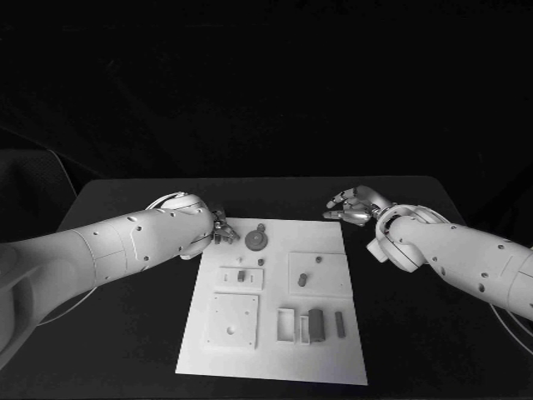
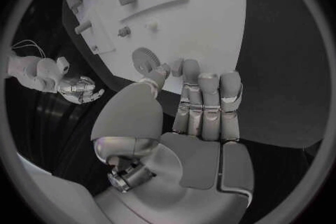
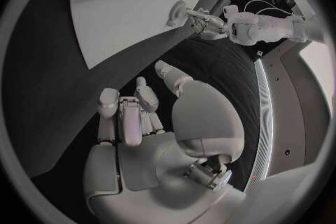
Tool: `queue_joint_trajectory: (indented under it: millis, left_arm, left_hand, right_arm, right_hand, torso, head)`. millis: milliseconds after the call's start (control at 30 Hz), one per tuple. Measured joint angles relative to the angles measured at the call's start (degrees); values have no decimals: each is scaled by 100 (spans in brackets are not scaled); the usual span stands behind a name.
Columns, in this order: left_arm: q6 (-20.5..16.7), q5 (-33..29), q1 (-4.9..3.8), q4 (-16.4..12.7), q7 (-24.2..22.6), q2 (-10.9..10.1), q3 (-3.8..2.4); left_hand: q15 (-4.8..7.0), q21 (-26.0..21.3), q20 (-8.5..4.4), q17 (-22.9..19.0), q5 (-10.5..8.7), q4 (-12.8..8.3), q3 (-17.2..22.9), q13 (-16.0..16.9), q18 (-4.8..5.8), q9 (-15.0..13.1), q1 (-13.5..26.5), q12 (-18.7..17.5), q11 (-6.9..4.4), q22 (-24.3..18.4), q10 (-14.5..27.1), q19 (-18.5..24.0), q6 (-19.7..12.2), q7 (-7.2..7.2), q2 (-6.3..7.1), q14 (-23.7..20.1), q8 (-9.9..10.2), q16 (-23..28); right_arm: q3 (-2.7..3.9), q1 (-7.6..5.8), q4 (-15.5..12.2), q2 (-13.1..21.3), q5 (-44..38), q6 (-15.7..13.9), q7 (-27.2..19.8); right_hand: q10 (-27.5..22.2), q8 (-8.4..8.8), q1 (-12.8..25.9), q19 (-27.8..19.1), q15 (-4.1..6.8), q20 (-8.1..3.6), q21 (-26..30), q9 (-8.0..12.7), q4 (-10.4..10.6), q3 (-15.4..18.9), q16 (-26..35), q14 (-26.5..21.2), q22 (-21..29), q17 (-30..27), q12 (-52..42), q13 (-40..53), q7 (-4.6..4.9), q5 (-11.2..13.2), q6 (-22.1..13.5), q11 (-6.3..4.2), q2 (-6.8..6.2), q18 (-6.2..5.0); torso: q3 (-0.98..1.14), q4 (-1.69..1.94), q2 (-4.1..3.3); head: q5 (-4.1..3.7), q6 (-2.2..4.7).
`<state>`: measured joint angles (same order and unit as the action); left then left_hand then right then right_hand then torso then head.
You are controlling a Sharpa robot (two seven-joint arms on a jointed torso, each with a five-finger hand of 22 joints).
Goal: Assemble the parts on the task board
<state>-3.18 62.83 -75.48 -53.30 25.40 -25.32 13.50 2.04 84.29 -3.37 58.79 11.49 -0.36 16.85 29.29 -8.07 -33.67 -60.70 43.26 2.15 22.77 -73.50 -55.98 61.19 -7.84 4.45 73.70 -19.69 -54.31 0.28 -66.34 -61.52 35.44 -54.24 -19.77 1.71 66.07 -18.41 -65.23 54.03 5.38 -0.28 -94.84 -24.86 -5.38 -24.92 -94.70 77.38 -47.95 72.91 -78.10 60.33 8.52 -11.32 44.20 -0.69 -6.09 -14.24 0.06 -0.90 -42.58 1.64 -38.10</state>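
The white task board (image 1: pixel 279 350) lies in the middle of the black table. A grey gear (image 1: pixel 257 240) sits at the board's far left end, also seen as a toothed gear (image 2: pixel 145 60) and from the other side as the gear (image 3: pixel 176 13). My left hand (image 1: pixel 219 231) reaches over the board's far left corner, its fingers (image 2: pixel 203 95) nearly straight and its thumb tip right at the gear's rim, holding nothing. My right hand (image 1: pixel 353 207) hovers beyond the board's far right corner, with its fingers (image 3: pixel 127 117) curled in on nothing.
On the board lie a small block (image 1: pixel 241 275), a peg (image 1: pixel 260 262), a stubby part (image 1: pixel 302 278) and two dark bars (image 1: pixel 316 323) beside white holders (image 1: pixel 287 323). A raised square plate (image 1: pixel 233 321) sits at the near left. Black table surrounds the board.
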Motion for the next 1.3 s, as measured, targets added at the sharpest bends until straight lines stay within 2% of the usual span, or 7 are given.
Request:
queue_joint_trajectory:
  millis: [167, 467, 667, 767, 1100, 1167, 1300]
  left_arm:
    - [0, -18, 0, 23, -14, 1, 0]
    - [2, -40, 7, 40, -34, 30, -1]
    - [6, -46, 10, 40, -46, 33, -3]
    - [8, -48, 11, 38, -52, 33, -3]
    - [-4, -71, 17, -7, -51, 7, -4]
    - [-6, -93, 18, -33, -45, -13, -4]
    - [-7, -163, 18, -129, -21, -93, -12]
  left_hand:
    - [-20, 0, 9, 0, 0, -36, 36, 0, 0, 0, -53, 0, 0, -6, 0, 8, -1, 2, -53, -21, 0, 0]
    - [-18, 0, 10, 5, 0, -249, 248, -1, 0, 10, -296, 0, 20, -6, 20, 9, 103, 18, -251, -62, 1, -27]
    - [-19, 31, 21, 33, -52, -356, 611, 1, 13, -5, -478, 37, 21, -5, 21, 19, 228, 40, -246, -62, -13, -67]
    - [-5, 68, 31, 52, -71, -412, 746, 11, 56, -25, -560, 39, -22, 0, -22, 29, 272, 75, -244, -47, -48, -112]
    - [70, 267, -24, 149, -79, -375, 819, 75, 113, -22, -643, 195, -86, 76, -271, -153, 499, 126, -173, 175, -82, -312]
    - [86, 313, -32, 174, -75, -355, 840, 91, 118, 76, -649, 240, -95, 95, -321, -201, 546, 132, -167, 213, -82, -359]
    - [82, 380, -42, 215, -75, -348, 847, 118, 192, 96, -661, 290, -84, 121, -369, -272, 574, 122, -155, 250, -82, -429]
  right_arm:
    - [1, 0, 0, 5, 0, 3, 0]
    - [1, 0, -4, 4, 1, 8, 0]
    - [1, 1, -1, 3, 1, 13, 0]
    - [-1, 1, -1, 3, 1, 14, 0]
    - [0, 4, 1, 1, 1, 17, 0]
    - [0, 5, 1, 2, 1, 18, 0]
    - [0, 6, -3, 9, 1, 18, -1]
  right_hand:
    - [8, 0, 0, 0, 0, 0, 0, 0, 0, 0, 0, 0, 0, 0, 0, 0, 0, 0, 1, 8, 0, 0]
    - [8, 0, 0, 0, 0, 0, 0, 0, 0, 0, 0, 0, 0, 0, 0, 1, -1, 0, 1, 8, 0, 0]
    - [8, 0, 0, 0, 0, 0, 0, 0, 0, 0, 0, 0, 0, 0, 0, 1, 5, 0, -4, 8, 0, 0]
    - [8, 0, 0, 0, 0, 0, 0, 0, 0, 0, 0, 0, 0, 0, 0, 1, 14, 0, -13, 8, 0, -1]
    - [-12, 0, -1, 0, 0, 0, 0, 0, 0, 0, 0, 0, 0, 1, 0, 1, 14, 0, -14, -12, 0, 0]
    - [-12, 0, -1, 0, 0, 0, 0, 0, 0, 0, 0, 0, 0, 1, 0, 1, 14, 0, -13, -12, 0, 0]
    - [-12, 0, -1, 0, 0, 0, 0, 0, 0, 0, 0, 0, 0, 1, 0, 1, 14, 0, -13, -12, -1, 0]
  torso:
    - [0, -1, -1]
    - [0, -1, -1]
    - [0, -1, -1]
    - [0, -1, -1]
    - [1, -1, -1]
    - [2, -1, 0]
    - [3, -1, 3]
  head:
    - [-6, -4]
    - [-12, -9]
    - [-13, -18]
    - [-13, -21]
    - [-13, -30]
    - [-13, -30]
    - [-10, -34]
